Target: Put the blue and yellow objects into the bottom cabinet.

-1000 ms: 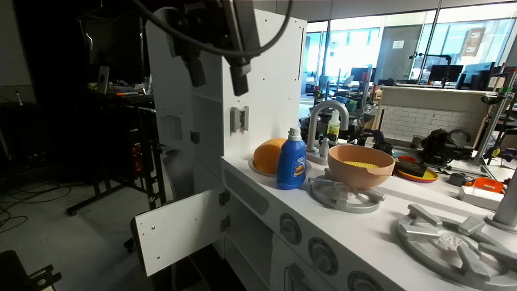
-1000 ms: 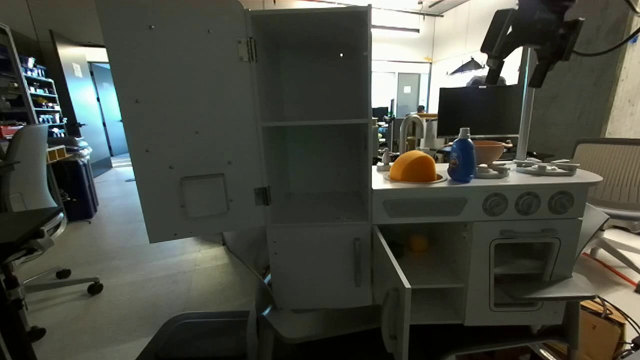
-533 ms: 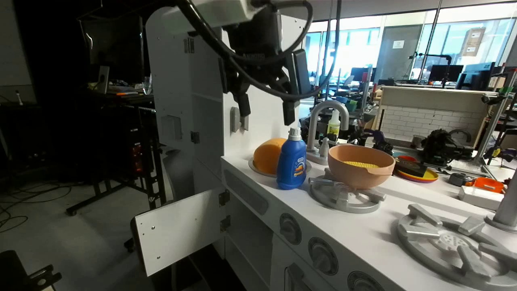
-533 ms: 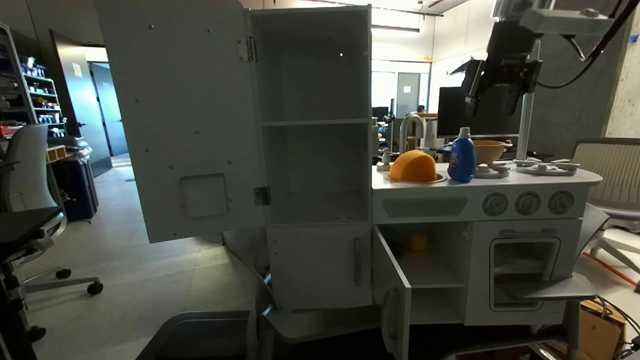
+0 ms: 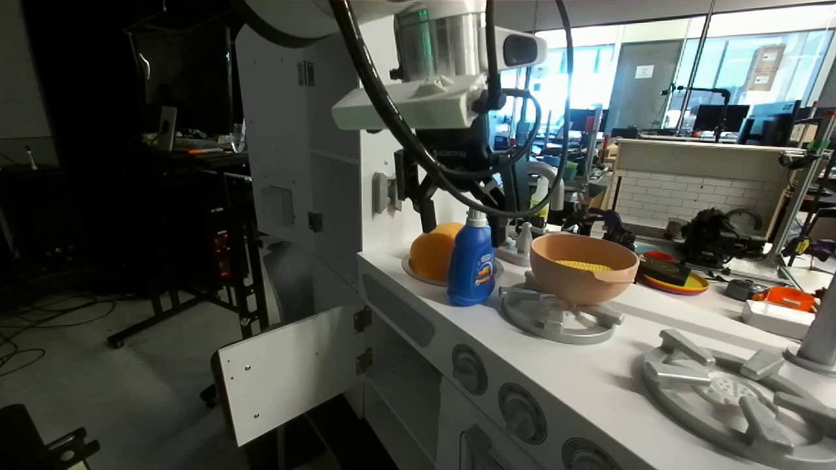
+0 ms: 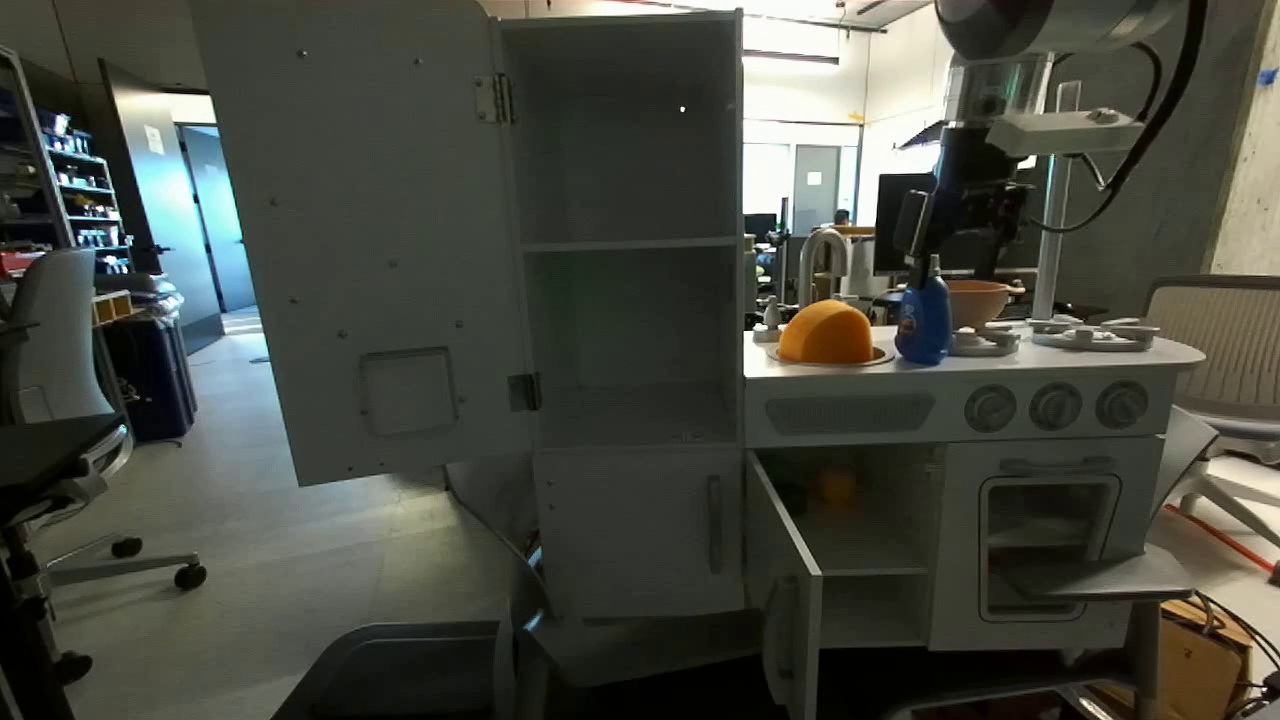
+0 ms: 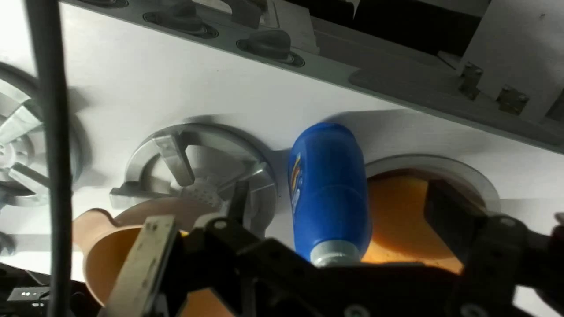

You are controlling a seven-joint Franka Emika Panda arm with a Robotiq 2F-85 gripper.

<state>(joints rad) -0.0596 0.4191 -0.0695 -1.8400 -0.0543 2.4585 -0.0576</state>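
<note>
The blue bottle (image 5: 469, 271) with its pale cap stands upright on the white countertop, and both exterior views show it. My gripper (image 5: 463, 230) points down over it, jaws wide apart, fingertips around cap height. Seen from the wrist, the bottle (image 7: 328, 176) lies between the open fingers, with a gap on either side. A rounded yellow object (image 6: 837, 486) rests on the upper shelf inside the bottom cabinet, dim in the shade. The bottom cabinet's door (image 6: 785, 590) stands swung open; its inner face (image 5: 294, 372) shows in an exterior view.
An orange dome (image 6: 828, 334) sits in the sink beside the bottle. A tan bowl (image 5: 575, 287) with something yellow and textured inside stands on a grey burner (image 5: 591, 336). Behind are the faucet (image 6: 806, 265) and the tall cabinet, whose door (image 6: 370, 250) is open.
My gripper has come down from high above the counter to the bottle's cap, its jaws staying apart. Bottle, dome, bowl and cabinet doors have kept their places.
</note>
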